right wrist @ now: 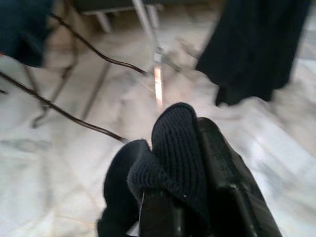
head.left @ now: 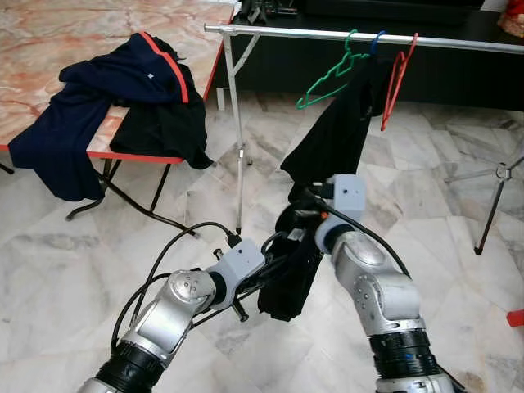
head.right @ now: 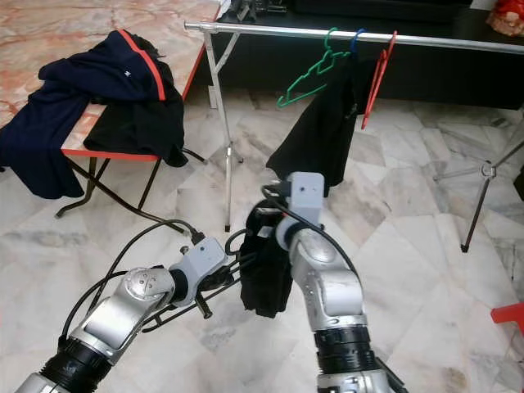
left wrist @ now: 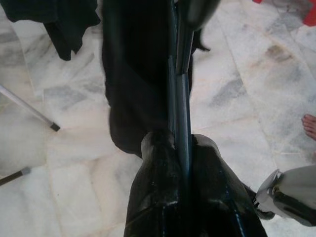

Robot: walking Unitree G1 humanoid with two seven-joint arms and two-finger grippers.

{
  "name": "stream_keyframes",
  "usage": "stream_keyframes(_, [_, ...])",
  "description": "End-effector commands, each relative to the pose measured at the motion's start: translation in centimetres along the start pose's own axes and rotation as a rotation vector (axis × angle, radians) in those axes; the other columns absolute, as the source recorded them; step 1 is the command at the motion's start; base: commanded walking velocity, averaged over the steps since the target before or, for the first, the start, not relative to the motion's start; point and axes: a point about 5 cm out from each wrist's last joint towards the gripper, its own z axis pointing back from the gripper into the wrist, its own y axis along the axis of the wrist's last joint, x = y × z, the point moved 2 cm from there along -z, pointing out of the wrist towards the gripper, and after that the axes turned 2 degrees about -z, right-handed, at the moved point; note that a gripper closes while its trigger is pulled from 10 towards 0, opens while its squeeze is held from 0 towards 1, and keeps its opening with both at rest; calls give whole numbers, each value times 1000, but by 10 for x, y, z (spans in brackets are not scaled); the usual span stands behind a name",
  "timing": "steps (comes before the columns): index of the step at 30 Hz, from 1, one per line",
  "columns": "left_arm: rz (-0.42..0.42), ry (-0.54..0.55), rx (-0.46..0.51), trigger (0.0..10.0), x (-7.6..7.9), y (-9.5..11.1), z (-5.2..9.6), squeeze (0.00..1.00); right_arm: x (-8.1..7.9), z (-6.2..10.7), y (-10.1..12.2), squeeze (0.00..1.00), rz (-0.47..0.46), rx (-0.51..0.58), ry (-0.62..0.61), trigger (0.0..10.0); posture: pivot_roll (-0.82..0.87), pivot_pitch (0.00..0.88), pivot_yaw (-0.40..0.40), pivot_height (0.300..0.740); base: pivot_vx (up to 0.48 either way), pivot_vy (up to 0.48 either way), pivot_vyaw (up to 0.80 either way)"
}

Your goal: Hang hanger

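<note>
A marble-topped folding table point(head.left: 49, 49) with a red edge stands at the left, and a navy garment with a red stripe point(head.left: 90, 106) lies over its corner beside a black garment point(head.left: 164, 123). The floor point(head.left: 458, 278) is pale marble tile. A tripod stand point(head.left: 499, 176) stands at the right. A small red object point(head.left: 516, 318) sits at the right edge.

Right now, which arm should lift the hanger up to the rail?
Probably left. The left gripper is shut on the hanger itself, while the right gripper only pinches the black garment. The rail lies ahead.
</note>
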Motion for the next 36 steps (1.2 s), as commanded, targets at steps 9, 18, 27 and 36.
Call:
stream_keyframes(9, [4, 64, -6, 10000, -14, -5, 8, 0, 6, 5, -7, 0, -3, -13, -30, 10000, 35, 207, -33, 740, 0, 0, 0])
stream_keyframes(18, [4, 41, 47, 10000, -6, 10, -3, 0, -63, 28, 37, 0, -85, 108, 188, 10000, 28, 206, -32, 740, 0, 0, 0])
stream_keyframes(27, [2, 41, 60, 10000, -5, 14, -5, 0, -71, 32, 41, 0, -111, 121, 212, 10000, 27, 205, -35, 740, 0, 0, 0])
stream_keyframes(36, [17, 107, 45, 10000, -18, 6, 5, 0, 38, 15, -15, 0, -90, -43, -185, 10000, 28, 206, -40, 740, 0, 0, 0])
